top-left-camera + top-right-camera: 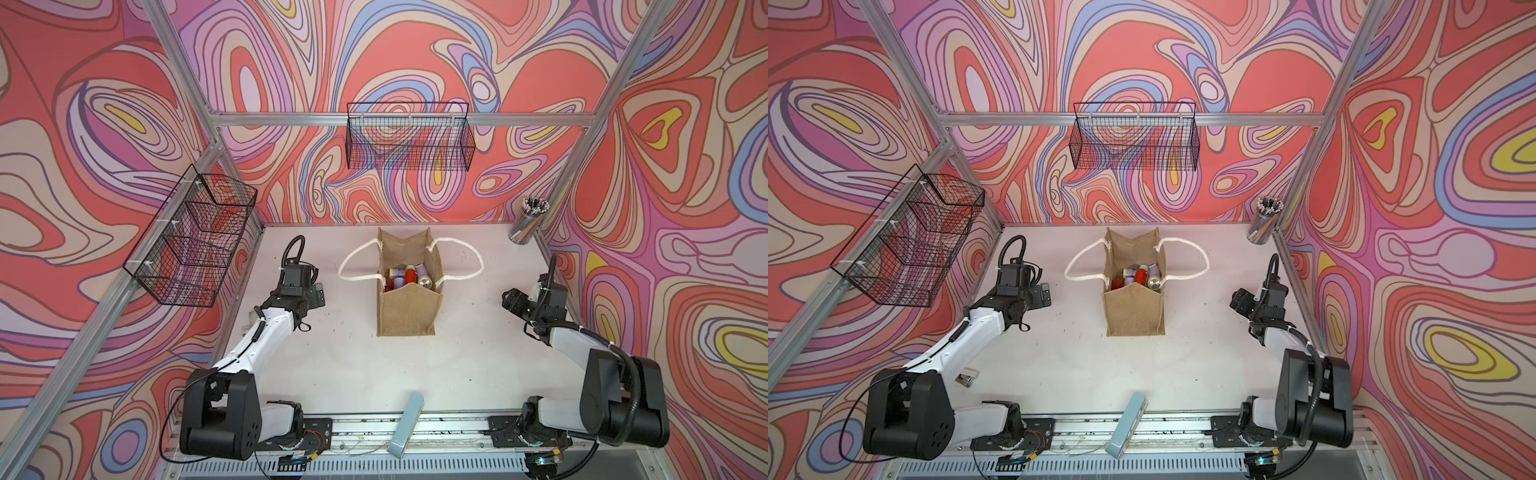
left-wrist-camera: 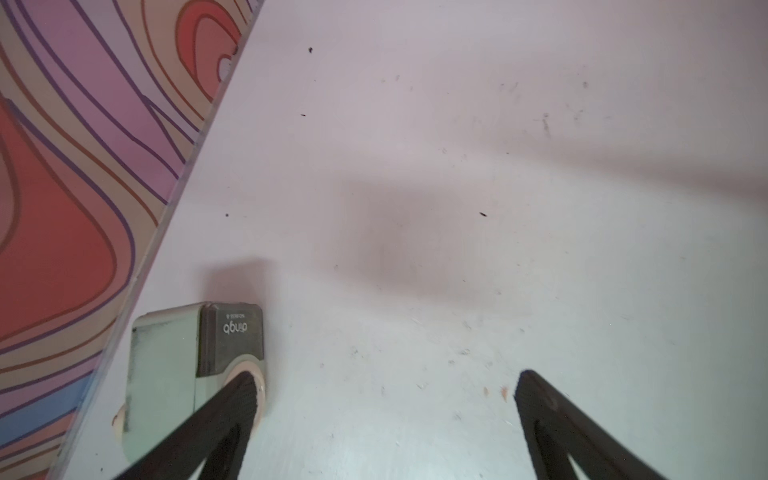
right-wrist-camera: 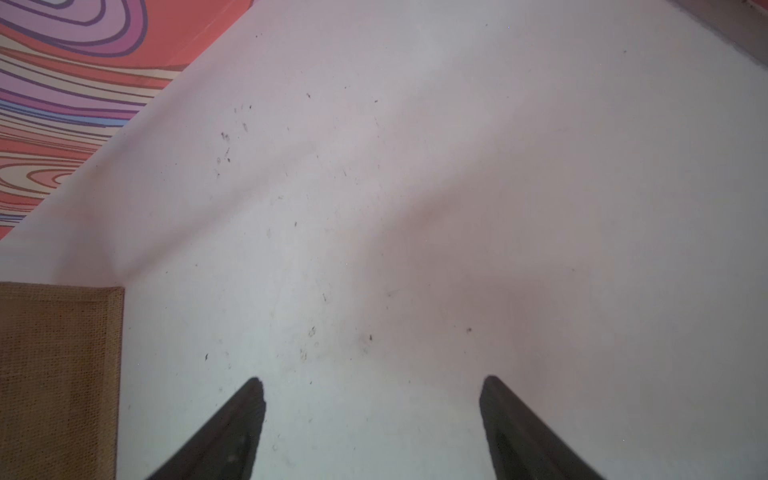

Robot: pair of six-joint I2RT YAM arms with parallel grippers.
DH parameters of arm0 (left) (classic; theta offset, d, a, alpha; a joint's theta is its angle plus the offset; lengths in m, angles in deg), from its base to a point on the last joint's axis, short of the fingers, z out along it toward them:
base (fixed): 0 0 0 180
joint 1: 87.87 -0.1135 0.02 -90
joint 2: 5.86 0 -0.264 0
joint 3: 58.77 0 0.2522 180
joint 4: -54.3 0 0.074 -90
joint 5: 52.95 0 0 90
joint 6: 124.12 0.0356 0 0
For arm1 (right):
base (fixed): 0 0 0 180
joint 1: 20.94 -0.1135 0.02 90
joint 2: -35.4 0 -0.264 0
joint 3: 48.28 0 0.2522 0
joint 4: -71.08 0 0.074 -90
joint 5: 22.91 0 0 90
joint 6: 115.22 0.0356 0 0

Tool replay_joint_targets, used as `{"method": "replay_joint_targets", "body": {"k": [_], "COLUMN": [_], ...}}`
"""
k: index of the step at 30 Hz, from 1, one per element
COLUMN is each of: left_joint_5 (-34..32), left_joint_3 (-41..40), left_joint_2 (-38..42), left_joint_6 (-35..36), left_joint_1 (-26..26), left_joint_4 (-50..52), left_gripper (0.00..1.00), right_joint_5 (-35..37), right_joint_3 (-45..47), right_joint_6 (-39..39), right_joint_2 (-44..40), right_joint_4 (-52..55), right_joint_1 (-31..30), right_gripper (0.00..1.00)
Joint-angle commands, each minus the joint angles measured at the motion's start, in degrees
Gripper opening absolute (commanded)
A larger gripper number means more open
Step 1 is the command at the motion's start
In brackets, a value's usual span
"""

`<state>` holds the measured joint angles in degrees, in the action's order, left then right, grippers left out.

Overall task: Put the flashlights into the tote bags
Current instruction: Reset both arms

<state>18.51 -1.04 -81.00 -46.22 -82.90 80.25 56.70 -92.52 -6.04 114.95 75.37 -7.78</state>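
Cylindrical plastic flashlights (image 1: 409, 276) lie in boxy burlap tote bag (image 1: 406, 311); left hand (image 2: 386, 380), right hand (image 3: 372, 384) spread apart

Tote bag (image 1: 406, 311): coarse tan burlap, matt; handles (image 1: 481, 261) thick white rope. Flashlights (image 1: 409, 275): smooth plastic, slight sheen. Counter (image 1: 353, 365): smooth matt white, scuffed. Baskets (image 1: 409, 141): black wire.

White table (image 1: 353, 365) — tote bag (image 1: 406, 311) mid-table, pen cup (image 1: 524, 232) far corner, grey-blue bar (image 1: 405, 424) at front edge.
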Motion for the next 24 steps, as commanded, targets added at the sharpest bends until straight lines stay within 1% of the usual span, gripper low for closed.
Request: {"method": "replay_joint_targets", "body": {"k": [1, 2, 5, 7, 8, 9, 10, 11, 12, 13, 14, 15, 16, 17, 18, 19, 20, 21, 22, 24], "left_joint_5": [-6.64, -6.16, -4.6, -3.25, -2.28, -1.33, -0.4, 1.87, 4.98, 9.12, 9.91, 9.59, 10.24, 10.56, 10.8, 10.89, 11.66, 12.37, 12.01, 12.17], "left_joint_3": [-5.37, -7.56, -10.97, -12.53, -13.41, -13.89, -15.92, -15.51, -16.18, -17.86, -18.46, -18.44, -19.41, -20.08, -20.04, -20.62, -21.54, -22.38, -23.18, -21.93], "left_joint_2": [-0.19, -0.4, -1.33, -2.78, -3.66, -4.54, -5.6, -5.81, -6.21, -7.16, -8.79, -9.85, -11.25, -11.29, -10.56, -10.89, -12.13, -13.23, -13.96, -12.59], "left_joint_6": [5.85, 6.49, 7.07, 7.33, 7.46, 7.72, 8.22, 8.02, 8.96, 11.9, 12.88, 12.55, 13.27, 13.03, 12.42, 12.35, 12.24, 12.23, 12.4, 11.95], "left_joint_1": [-0.75, -0.92, -1.37, -1.5, -1.45, -1.52, -1.46, -1.47, -1.46, -1.39, -1.31, -1.42, -1.35, -1.41, -1.58, -1.71, -2.03, -2.31, -2.34, -2.34], "left_joint_4": [-17.96, -22.67, -28.57, -32.43, -34.67, -37.7, -41.1, -40.96, -43.63, -49.51, -52.91, -53.02, -56.64, -57.81, -56.12, -57.67, -60.56, -62.83, -65.91, -61.07], "left_gripper": [1.0, 1.0, 1.0, 1.0, 1.0, 1.0, 1.0, 1.0, 1.0, 1.0, 1.0, 1.0, 1.0, 1.0, 1.0, 1.0, 1.0, 1.0, 1.0, 1.0], "right_joint_5": [1.96, 2.27, 1.36, 0.71, 0.8, 0.49, 0.31, 0.38, -0.04, 0.55, 1.06, 0.26, 2.6, 4.55, 4.55, 5.28, 6.69, 7.41, 8.63, 9.12], "right_joint_3": [-0.24, -0.16, 2.04, 5.43, 6.77, 7.36, 7.52, 7.65, 7.87, 8.27, 8.66, 8.27, 7.12, 6.29, 5.85, 5.5, 4.17, 3.45, 3.93, 3.33], "right_joint_6": [-4.51, -5.09, -5.56, -4.9, -4.08, -4.8, -5.83, -6.36, -7.06, -8.03, -8.9, -10.41, -12.33, -14.14, -16.19, -17.55, -19.02, -18.89, -18.26, -18.17], "right_joint_2": [3.16, 4.31, 6.89, 8.35, 9.34, 9.53, 9.37, 9.96, 10.72, 11.77, 13.36, 13.56, 13.27, 14.52, 16.6, 19.6, 18.14, 17.97, 19.0, 18.52], "right_joint_4": [-15.64, -17.59, -26.13, -34.88, -39.67, -41.83, -41.97, -43.68, -44.95, -47.01, -50.16, -49.53, -46.4, -45.85, -46.82, -50.54, -45.02, -43.24, -46.1, -43.8], "right_joint_1": [0.05, 0.05, 0.08, 0.04, 0.04, 0.08, -0.1, -0.41, -0.5, -1.25, -2.34, -3.14, -5.15, -7.17, -8.69, -10.48, -11.68, -11.93, -11.93, -11.89], "right_gripper": [0.85, 0.85, 0.86, 0.91, 0.95, 0.98, 0.98, 0.98, 0.98, 0.98, 0.98, 0.98, 0.98, 0.98, 0.99, 0.98, 0.98, 0.98, 0.98, 0.98]}}
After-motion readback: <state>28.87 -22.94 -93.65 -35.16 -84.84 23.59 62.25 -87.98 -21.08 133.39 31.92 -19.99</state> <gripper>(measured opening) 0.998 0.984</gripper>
